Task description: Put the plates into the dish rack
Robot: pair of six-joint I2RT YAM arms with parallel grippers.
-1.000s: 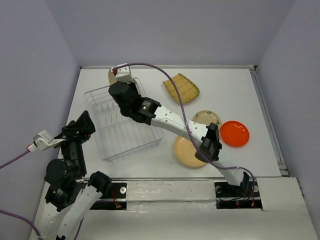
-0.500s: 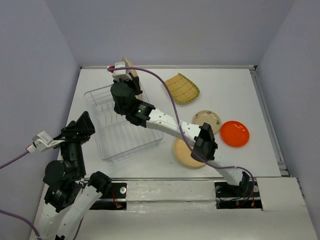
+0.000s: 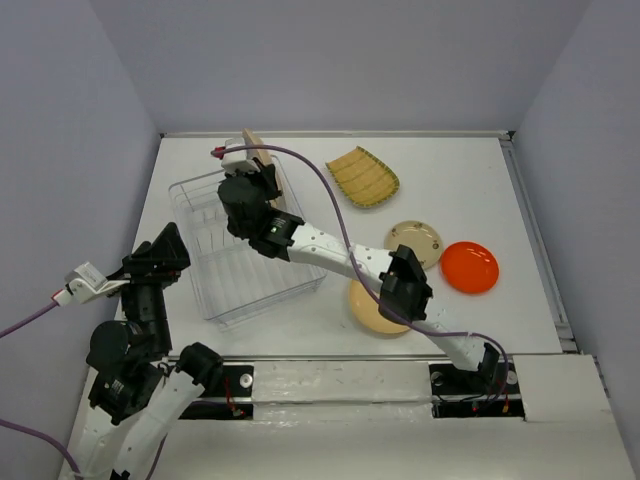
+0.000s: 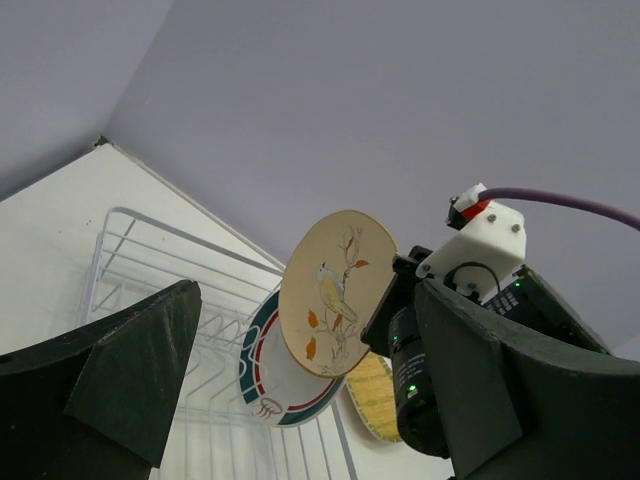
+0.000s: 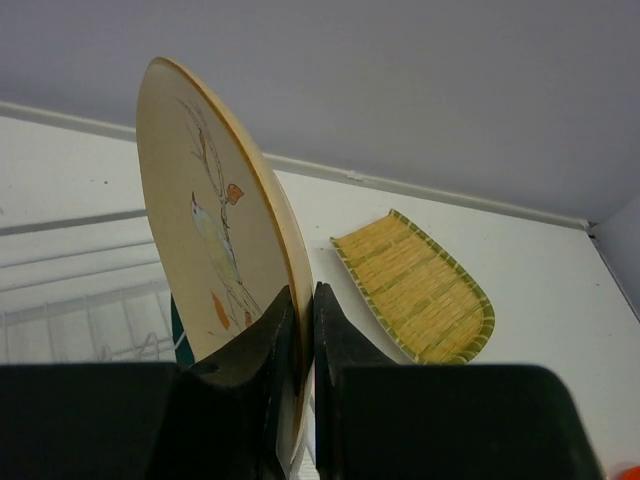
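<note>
Tan bird plate held on edge by its rim in clenched right fingers, above far end of dish rack, beside rimmed plate in it. Left fingers spread, empty. Risk: narrow pinch lets plate pivot; lowering could strike rimmed plate or land off-slot

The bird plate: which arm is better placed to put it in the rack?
Right. The right gripper is shut on the bird plate, held on edge at the dish rack's far end; the left gripper is open and empty.
</note>
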